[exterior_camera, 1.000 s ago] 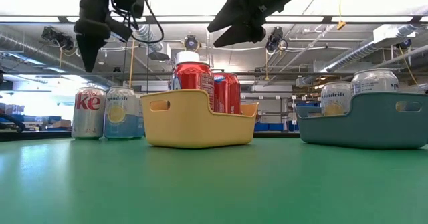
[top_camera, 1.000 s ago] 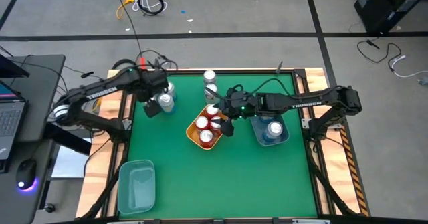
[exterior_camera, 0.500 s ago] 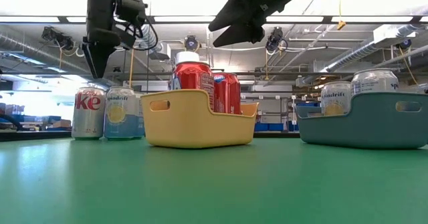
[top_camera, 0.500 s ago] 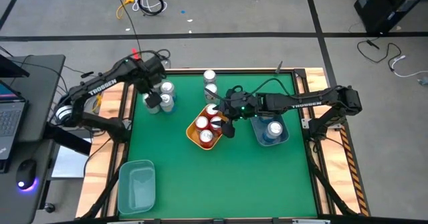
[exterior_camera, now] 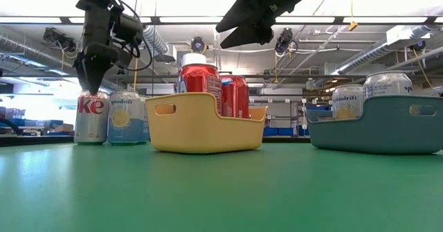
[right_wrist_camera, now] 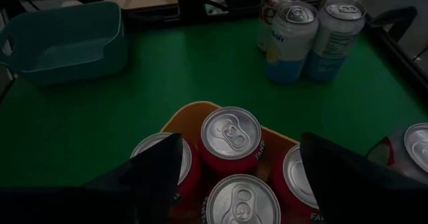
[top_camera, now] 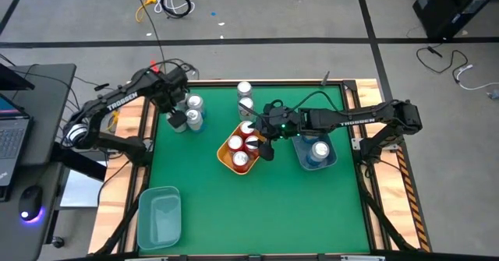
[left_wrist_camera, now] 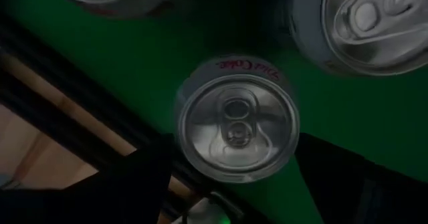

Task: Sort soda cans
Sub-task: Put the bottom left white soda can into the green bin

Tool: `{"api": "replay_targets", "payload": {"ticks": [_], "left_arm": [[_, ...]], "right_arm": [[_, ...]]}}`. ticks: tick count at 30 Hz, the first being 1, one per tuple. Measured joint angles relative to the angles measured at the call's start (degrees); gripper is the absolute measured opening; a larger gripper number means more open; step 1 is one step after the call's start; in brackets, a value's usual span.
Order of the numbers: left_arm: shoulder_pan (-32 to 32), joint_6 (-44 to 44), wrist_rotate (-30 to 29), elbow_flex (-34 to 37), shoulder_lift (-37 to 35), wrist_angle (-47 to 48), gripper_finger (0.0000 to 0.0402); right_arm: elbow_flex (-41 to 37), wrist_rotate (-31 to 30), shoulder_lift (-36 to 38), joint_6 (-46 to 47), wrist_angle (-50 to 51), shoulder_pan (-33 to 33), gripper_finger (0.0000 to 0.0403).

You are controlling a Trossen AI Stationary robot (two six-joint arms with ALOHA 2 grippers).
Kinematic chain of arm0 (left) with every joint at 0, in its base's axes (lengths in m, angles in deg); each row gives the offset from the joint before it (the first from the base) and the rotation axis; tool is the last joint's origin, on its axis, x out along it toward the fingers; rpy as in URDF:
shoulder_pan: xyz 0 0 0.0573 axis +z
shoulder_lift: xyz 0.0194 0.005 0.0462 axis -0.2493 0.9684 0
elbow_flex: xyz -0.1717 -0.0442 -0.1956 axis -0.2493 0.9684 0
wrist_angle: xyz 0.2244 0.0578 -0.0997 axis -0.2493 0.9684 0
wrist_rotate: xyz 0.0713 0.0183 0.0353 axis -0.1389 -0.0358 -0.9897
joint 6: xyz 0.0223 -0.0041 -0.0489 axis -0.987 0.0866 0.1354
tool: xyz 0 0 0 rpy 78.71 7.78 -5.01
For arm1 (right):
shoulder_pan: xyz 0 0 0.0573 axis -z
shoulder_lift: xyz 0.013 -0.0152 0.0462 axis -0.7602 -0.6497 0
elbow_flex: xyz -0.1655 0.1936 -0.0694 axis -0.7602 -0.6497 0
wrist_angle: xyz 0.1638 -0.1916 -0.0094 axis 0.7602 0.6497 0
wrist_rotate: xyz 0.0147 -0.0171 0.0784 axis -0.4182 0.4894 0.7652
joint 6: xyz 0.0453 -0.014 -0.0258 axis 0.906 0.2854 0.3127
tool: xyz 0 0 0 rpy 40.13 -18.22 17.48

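Hovering over a Diet Coke can (left_wrist_camera: 237, 120) near the far left corner of the tabletop (top_camera: 257, 206)

Left gripper (exterior_camera: 90, 79) sits right above that silver can, fingers spread wide either side of it, gripping nothing yet. Right gripper (top_camera: 266, 142) hangs over the yellow bin (exterior_camera: 204, 125) mid-table with its red cans (right_wrist_camera: 231, 140), fingers wide apart and empty too. More cans sit in the blue-grey bin (exterior_camera: 381, 125) toward the right edge.

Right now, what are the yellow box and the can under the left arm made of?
The yellow box looks like smooth matte plastic: moulded rounded corners and a cut-out handle. The can looks like metal: its silver top shines, with a pull tab.
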Motion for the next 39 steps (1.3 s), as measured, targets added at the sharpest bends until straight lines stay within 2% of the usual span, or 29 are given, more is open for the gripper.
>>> {"api": "replay_targets", "payload": {"ticks": [12,20,25,31,37,39], "left_arm": [[-0.02,-2.55,0.26,3.81,-0.29,-6.66,0.0309],[-0.02,-4.22,-0.26,2.86,-0.09,-6.36,0.0240],[-0.22,-4.51,-1.37,-2.63,0.05,1.59,0.0240],[-0.59,-2.37,-5.75,-11.79,-1.68,11.21,0.0240],[-2.98,3.88,-4.52,-19.85,-5.97,16.28,0.0240],[-5.00,6.33,-2.01,-20.83,-7.92,16.37,0.0240]], "right_arm": [[0.00,0.00,0.00,0.00,-0.07,0.00,0.0284],[0.00,0.00,0.02,0.00,-0.09,0.00,0.0279],[0.00,0.00,0.02,0.00,-0.10,0.00,0.0279],[0.00,0.00,0.02,-0.42,-0.10,0.00,0.0277],[0.00,0.00,0.02,-0.46,-0.09,-0.01,0.0272],[0.00,0.00,0.02,-0.46,-0.11,0.00,0.0271]]}}
